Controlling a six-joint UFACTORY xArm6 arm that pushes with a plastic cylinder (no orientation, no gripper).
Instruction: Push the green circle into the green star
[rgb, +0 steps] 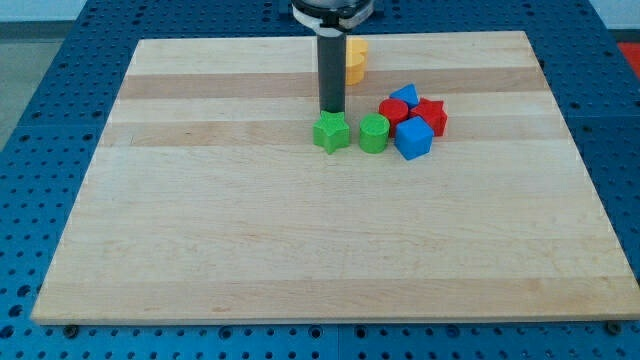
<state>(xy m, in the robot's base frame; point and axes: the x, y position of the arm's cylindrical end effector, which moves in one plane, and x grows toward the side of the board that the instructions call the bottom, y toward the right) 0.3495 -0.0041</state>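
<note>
We see our tip (332, 111) just behind the star (332, 132), with nothing grasped, as it is a bare rod. The circle (374, 133), a short bright green cylinder, sits just right of the star, a small gap between.

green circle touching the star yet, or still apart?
Apart. A thin strip of board shows between the green circle and the green star. My tip sits just above the star, toward the view's top.

A pale wooden board (330, 240) with lengthwise grain bands fills most of the view — beneath it, a blue perforated table surface (60, 60) shows on every side, evenly lit.
</note>
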